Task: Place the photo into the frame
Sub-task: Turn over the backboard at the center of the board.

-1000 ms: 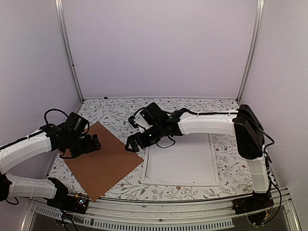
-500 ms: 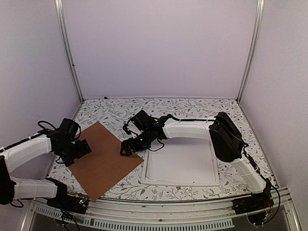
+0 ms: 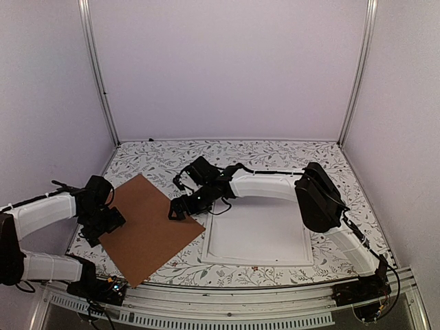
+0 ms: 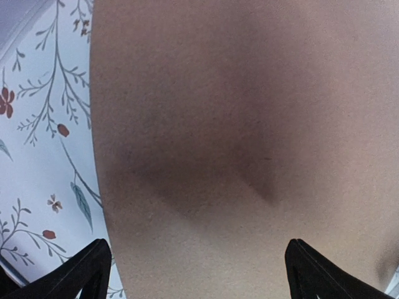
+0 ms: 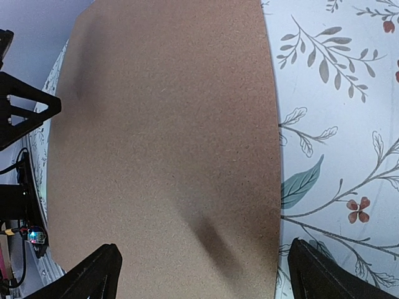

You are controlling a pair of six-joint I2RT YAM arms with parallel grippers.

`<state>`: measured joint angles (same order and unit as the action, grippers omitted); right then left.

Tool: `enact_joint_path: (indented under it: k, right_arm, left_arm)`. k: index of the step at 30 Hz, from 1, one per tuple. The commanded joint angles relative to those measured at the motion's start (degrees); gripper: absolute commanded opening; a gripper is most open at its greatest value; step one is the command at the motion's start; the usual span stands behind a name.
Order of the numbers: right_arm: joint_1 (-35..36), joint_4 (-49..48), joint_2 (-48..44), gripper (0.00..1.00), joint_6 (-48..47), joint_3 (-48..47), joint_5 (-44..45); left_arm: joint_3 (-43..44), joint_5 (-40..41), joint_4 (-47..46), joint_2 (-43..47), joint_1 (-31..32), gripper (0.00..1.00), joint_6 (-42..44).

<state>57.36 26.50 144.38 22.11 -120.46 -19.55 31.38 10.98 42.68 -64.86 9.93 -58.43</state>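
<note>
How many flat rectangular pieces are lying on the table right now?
2. The brown board lies at the left; the white frame lies just right of it, near the centre. No others show; more may be hidden underneath.

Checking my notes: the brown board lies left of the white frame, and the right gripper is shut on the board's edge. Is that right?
Not quite: the right gripper is open, not shut on anything; the right wrist view shows its jaws spread wide over the brown board's edge. The board does lie left of the white frame.
</note>
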Motion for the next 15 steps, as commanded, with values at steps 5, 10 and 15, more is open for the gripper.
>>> enact_joint_path:
  k: [5,10,15]
  right_arm:
    - [-0.2,1.8,2.3,0.96,1.1,-0.6,-2.1]
    - [-0.3,1.9,2.4,0.96,1.0,-0.6,-2.4]
    - [-0.3,2.4,3.0,0.96,1.3,-0.5,-2.5]
  left_arm:
    - [-5.8,0.0,0.5,3.4,-1.7,1.0,-5.6]
    - [-7.0,0.2,-1.5,4.1,-2.1,1.0,-5.3]
    - [-9.6,-6.0,-9.2,2.5,-2.7,0.98,-1.8]
